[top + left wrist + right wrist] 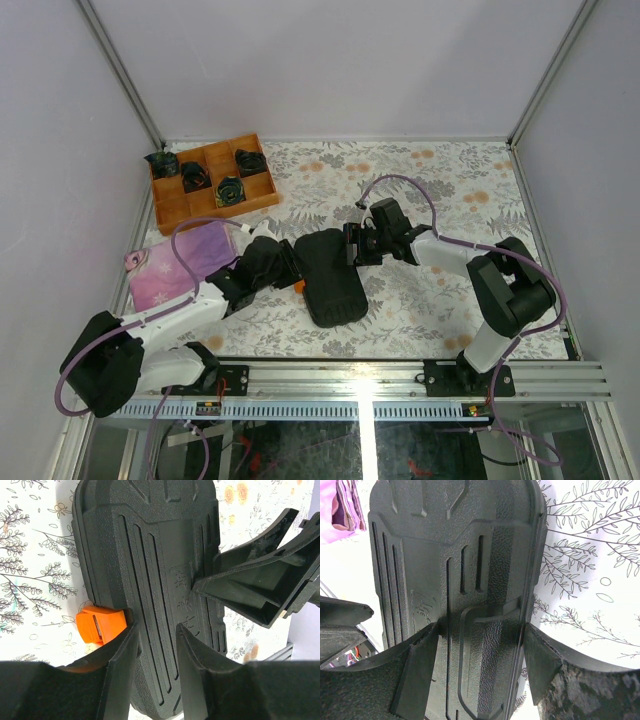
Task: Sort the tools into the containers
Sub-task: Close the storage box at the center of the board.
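We take the black zip tool case [335, 292] as our reference. It lies shut and flat on the floral table cover [450, 290], ribbed lid up and long axis running roughly away from the arm bases. Its inside is hidden from us. The small orange tab [100, 625] sticks out from the case's left long edge, about midway along. The left gripper [156, 635] sits at that same edge. Its jaws are a narrow gap apart with only bare lid showing between them, and they hold nothing. The left finger [120, 665] is just beside the tab, and we cannot tell whether the two touch. The right gripper [481, 630] is at the case's far right corner, opposite the left one. Its jaws stand wide apart, with one finger [417, 670] over the lid and the other at the case's right rim, so a strip of lid lies between them. In the left wrist view one fingertip meets the lid near its embossed characters, and the jaws clamp the case's edge. A pink patterned cloth [165, 268] lies left of the case, partly under the left arm. Farther off, beyond the case to the left, is the wooden divided tray [172, 207]. Four of its compartments hold dark bundles [230, 190] too small for us to identify.
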